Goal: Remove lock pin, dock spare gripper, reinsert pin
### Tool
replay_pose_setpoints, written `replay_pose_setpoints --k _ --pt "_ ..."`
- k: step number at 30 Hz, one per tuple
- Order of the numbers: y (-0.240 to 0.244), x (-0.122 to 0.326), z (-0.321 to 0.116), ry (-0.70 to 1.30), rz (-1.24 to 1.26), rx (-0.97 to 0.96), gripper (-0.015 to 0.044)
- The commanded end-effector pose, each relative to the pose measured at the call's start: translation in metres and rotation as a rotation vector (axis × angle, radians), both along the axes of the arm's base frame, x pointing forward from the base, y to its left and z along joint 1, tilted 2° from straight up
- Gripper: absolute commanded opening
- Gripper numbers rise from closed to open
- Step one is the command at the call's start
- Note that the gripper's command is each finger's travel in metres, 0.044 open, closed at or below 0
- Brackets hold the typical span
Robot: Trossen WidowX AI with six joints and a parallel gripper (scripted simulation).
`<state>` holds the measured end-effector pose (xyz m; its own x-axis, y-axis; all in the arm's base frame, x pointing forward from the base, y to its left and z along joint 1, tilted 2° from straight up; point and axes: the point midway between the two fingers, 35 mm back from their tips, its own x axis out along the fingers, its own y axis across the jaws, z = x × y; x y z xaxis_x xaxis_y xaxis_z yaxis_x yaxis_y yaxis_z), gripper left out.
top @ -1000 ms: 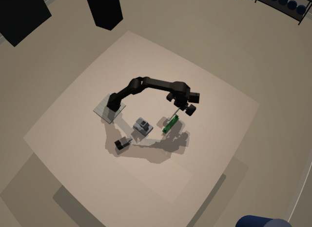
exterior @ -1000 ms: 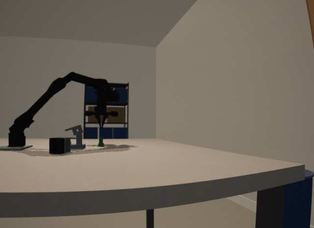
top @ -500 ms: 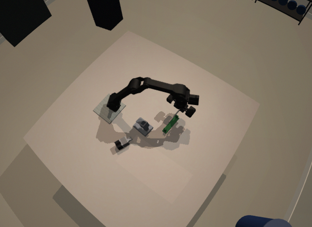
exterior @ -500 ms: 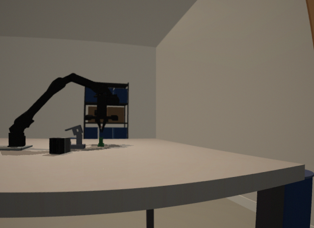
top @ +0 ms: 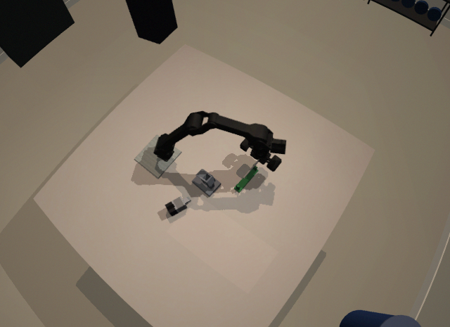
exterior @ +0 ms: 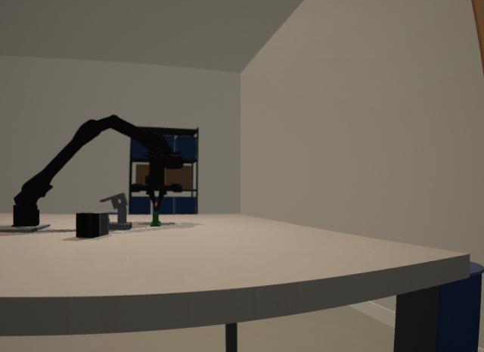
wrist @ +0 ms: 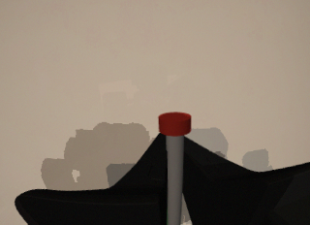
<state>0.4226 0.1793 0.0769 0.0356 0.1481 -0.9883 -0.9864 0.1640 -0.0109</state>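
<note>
My gripper [top: 259, 160] [exterior: 156, 208] [wrist: 169, 139] points down, shut on the lock pin, a grey rod with a red head [wrist: 174, 124]. The pin hangs just over or at the green cradle [top: 246, 180] [exterior: 155, 219]; I cannot tell whether they touch. The cradle is a long narrow bar with raised ends, lying on the table. The grey mount [top: 206, 182] [exterior: 122, 214], with its angled socket, stands between the arm's base and the cradle. The spare gripper [top: 176, 205] [exterior: 91, 225], a dark block with a lighter spigot end, lies on the table beside the mount, outside the socket.
The arm's base stands on a pale plate [top: 148, 159] [exterior: 23, 228] on the table [top: 119, 243] [exterior: 273, 270]. A slightly paler rectangle marks the table beyond the spare gripper. A shelf with blue bins [exterior: 185, 147] and a blue barrel [top: 367, 320] [exterior: 459, 313] stand away from the table.
</note>
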Motion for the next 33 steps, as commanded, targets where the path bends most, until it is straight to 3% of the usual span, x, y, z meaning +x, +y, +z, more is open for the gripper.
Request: replay_pose_setpoints --k 1,24,31,33 --pt "0.000 -0.001 -0.008 0.001 -0.002 0.000 0.0000" --pt "0.001 0.000 -0.022 -0.003 -0.002 0.001 0.0000" --pt "0.000 -0.001 -0.021 -0.002 0.001 0.001 0.0184" --pt "0.000 -0.001 -0.021 -0.002 0.001 0.001 0.0200"
